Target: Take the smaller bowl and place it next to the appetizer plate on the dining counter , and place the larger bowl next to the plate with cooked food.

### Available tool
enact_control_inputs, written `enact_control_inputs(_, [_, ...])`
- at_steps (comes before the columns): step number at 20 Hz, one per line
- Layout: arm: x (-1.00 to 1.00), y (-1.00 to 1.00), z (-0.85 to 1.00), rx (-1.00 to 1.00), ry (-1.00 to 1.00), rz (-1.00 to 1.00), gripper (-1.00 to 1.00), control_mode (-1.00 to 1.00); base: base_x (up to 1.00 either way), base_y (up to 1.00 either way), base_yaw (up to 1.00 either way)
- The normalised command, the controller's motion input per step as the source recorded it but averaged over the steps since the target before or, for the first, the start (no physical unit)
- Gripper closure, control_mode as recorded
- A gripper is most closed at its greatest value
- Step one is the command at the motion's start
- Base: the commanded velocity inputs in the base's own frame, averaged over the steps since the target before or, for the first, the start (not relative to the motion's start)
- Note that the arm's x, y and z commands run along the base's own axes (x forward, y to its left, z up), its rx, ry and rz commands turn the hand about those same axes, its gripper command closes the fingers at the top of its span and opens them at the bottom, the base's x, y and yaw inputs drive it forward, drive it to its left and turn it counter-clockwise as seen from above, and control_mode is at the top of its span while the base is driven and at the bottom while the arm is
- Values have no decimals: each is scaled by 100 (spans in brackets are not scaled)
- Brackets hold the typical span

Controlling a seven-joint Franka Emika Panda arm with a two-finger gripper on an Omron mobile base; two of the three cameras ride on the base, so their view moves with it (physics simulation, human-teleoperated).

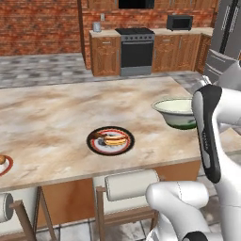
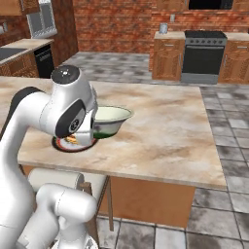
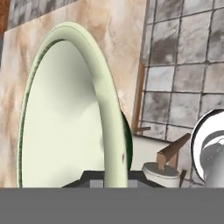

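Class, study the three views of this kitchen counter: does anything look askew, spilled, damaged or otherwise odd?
Nothing is spilled or broken. The larger bowl sits upright over the dining counter, right of the plate with cooked food; whether it rests on the marble can't be told. The appetizer plate lies flat at the counter's left edge.

Counting across the dining counter (image 1: 56,113): one larger bowl (image 1: 176,112) out at three o'clock, cream with a green base, and two plates, the dark-rimmed plate of food (image 1: 110,140) near six o'clock plus the appetizer plate (image 1: 4,164) clipped at the edge toward eight o'clock; below the top, two cushioned stools (image 1: 132,184); against the far wall, one stove (image 1: 136,49)
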Motion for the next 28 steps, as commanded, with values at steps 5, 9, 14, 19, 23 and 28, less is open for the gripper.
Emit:
enact_control_inputs(5, [49, 4, -63, -10, 0, 0, 100, -100, 0, 0, 0])
enact_control_inputs(9, [49, 4, -50, -7, -1, 0, 100, -100, 0, 0, 0])
enact_control_inputs(14, [52, 7, -36, -1, 0, 0, 100, -100, 0, 0, 0])
enact_control_inputs(19, [49, 4, -25, 0, 0, 0, 100, -100, 0, 0, 0])
enact_control_inputs(23, [42, 4, -15, 0, 5, 0, 100, -100, 0, 0, 0])
enact_control_inputs(28, [31, 17, -21, 0, 14, 0, 100, -100, 0, 0, 0])
